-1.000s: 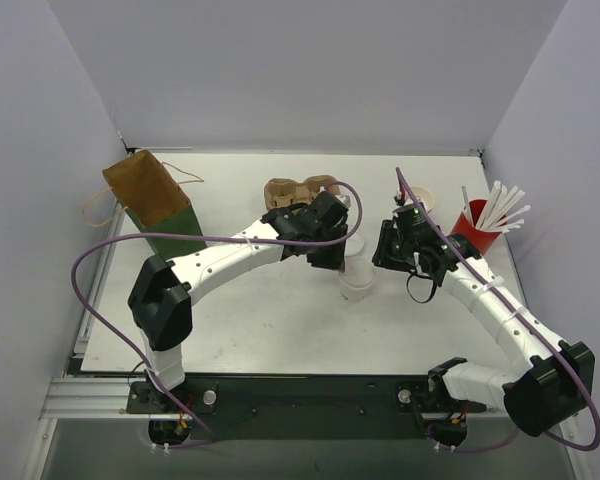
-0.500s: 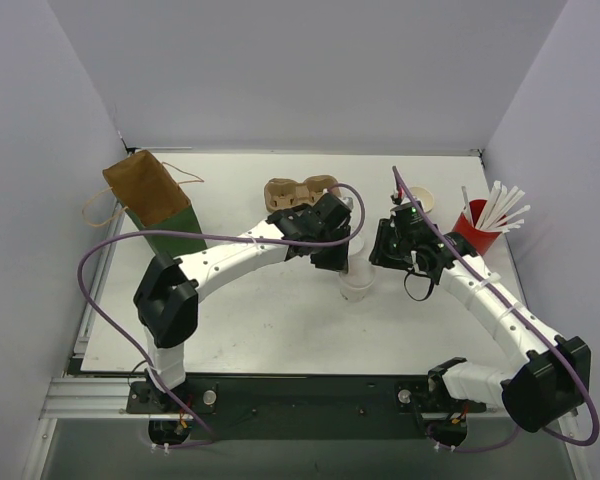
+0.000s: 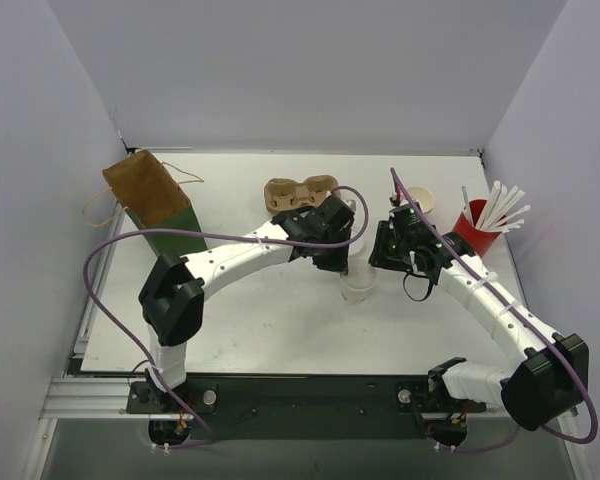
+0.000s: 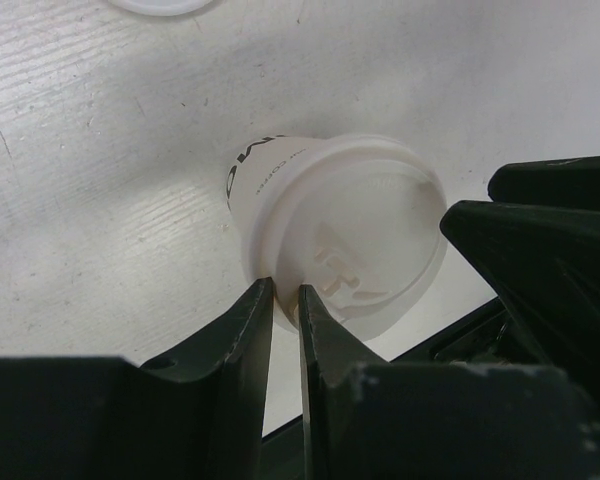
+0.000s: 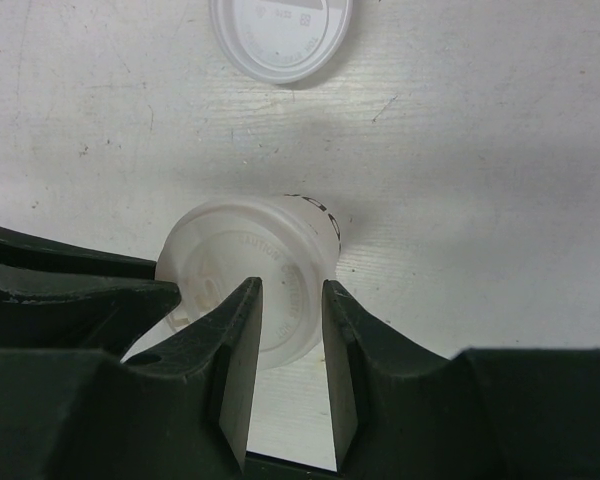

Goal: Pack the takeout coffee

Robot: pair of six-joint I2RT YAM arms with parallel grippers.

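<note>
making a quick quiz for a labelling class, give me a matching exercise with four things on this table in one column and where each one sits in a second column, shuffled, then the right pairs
Things
1. paper bag
2. cup carrier
3. red cup of straws
4. lidded white cup

Places
a. between the left gripper and the right gripper
b. right side of the table, by the wall
c. left side of the table
d. back of the table, just beyond the left gripper

Pairs: 1-c, 2-d, 3-b, 4-a

Arms [image 3: 242, 255] angled inward, fingers [image 4: 242, 340] narrowly parted
</note>
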